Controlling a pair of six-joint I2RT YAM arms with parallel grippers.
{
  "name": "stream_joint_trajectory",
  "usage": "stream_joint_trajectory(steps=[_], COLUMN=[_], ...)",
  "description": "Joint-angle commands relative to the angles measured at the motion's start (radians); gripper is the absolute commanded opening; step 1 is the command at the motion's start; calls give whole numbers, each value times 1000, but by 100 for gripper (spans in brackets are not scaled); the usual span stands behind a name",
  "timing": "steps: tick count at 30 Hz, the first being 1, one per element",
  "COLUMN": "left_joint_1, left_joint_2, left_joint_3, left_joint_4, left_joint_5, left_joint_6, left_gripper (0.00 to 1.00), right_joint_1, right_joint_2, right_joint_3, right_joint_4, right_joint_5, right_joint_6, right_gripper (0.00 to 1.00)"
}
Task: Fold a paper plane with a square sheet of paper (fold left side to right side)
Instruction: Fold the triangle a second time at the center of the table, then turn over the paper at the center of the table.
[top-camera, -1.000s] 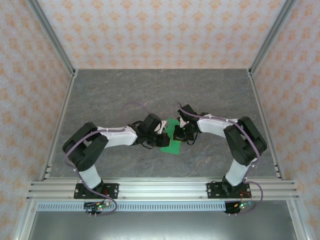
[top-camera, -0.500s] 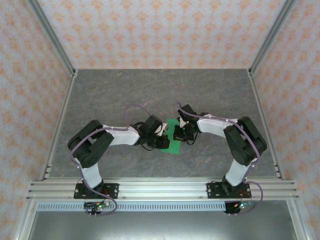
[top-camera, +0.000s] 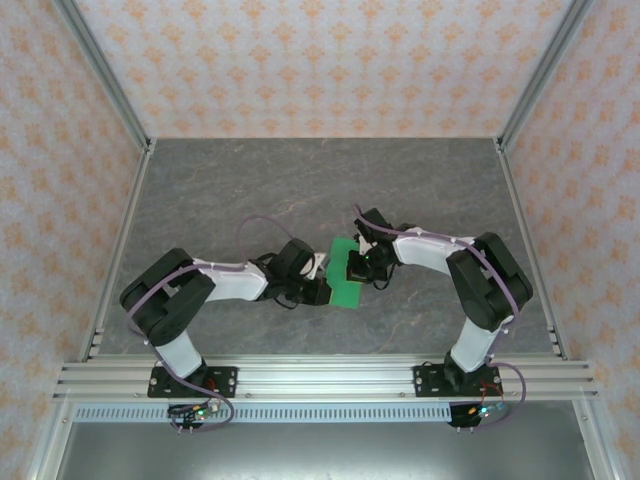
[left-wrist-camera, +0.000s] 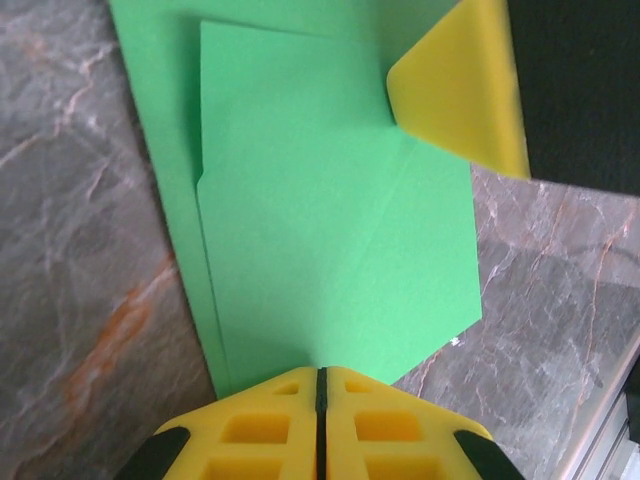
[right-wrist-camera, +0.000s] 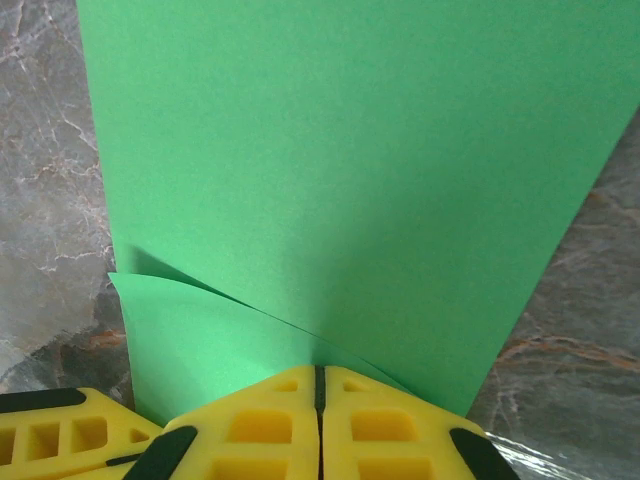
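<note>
square sheet of paper (left-wrist-camera: 330, 230), folded in layers, lies between both claws. left gripper (left-wrist-camera: 320, 385), jaws pressed together, empty, has slid back to its near edge; right gripper (right-wrist-camera: 320, 380) likewise closed at opposite edge. crease pass likely done.

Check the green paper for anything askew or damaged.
No tears visible. The square sheet of paper is folded unevenly: in the left wrist view the top layer sits inset, leaving a strip of lower layer along its left edge. By the right gripper, layers gape apart.
</note>
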Motion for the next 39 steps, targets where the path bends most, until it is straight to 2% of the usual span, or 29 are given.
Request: stream_joint_trajectory(steps=[1, 8, 14, 16, 19, 22, 26, 29, 33, 39], left_joint_1=[-11, -10, 23, 33, 34, 37, 45, 46, 47, 47], left_joint_2=[-22, -127, -267, -296, -307, -283, -203, -172, -210, -301], left_joint_3=[-70, -105, -97, -81, -56, -26, 53, 79, 55, 11], left_joint_4=[-127, -167, -217, -226, -193, -146, -131, -114, -101, -137], left_joint_5=[-52, -93, -123, -142, -165, -198, -219, -246, -332, -417], left_joint_6=[12, 4, -24, -31, -51, -62, -63, -82, -106, -110], left_gripper=[8, 7, 10, 18, 35, 47, 53, 53, 55, 58], right_joint_1=[-1, 0, -2, -2, -6, -23, -55, -80, -85, -84], right_joint_2=[35, -6, -154, -224, -328, -413, -484, -490, -431, -308], right_joint_3=[-9, -18, -21, -31, -64, -123, -209, -279, -321, -302], right_joint_4=[-92, -38, 38, 42, 36, 42, 87, 173, 313, 419], right_joint_5=[108, 65, 65, 103, 171, 187, 123, 40, -64, -124], right_joint_6=[-20, -19, 1, 2, 3, 22, 57, 110, 195, 267], right_gripper=[8, 9, 18, 27, 45, 58, 71, 73, 73, 71])
